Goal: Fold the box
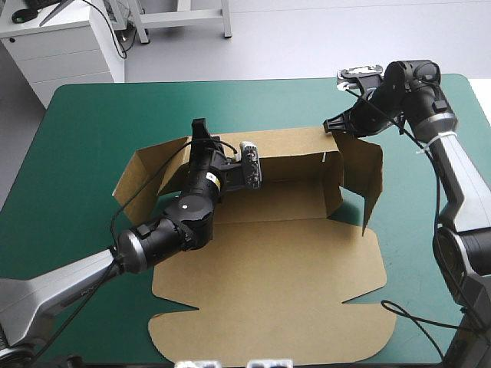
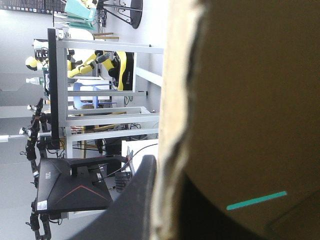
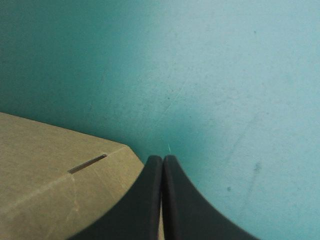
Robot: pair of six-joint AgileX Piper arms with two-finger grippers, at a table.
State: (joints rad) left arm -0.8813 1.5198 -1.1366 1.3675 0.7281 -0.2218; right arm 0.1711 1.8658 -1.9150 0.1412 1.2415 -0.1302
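— Box (image 1: 268,261): where does it lie?
— At the centre of the high view, on the teal-green cover (image 1: 84,130). Its back wall is raised, its side flaps stand up and its lid is flat toward the lower edge.
— And the left gripper (image 1: 201,132)?
— It is left of centre, pinched on the back wall's top edge.
— The right gripper (image 1: 331,123)?
— Upper right, fingers pressed together, gripping nothing, just beside the box's back corner.

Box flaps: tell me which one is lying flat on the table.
The large lid flap nearest the robot lies flat on the teal-green cover; the far wall and both side flaps stand raised.
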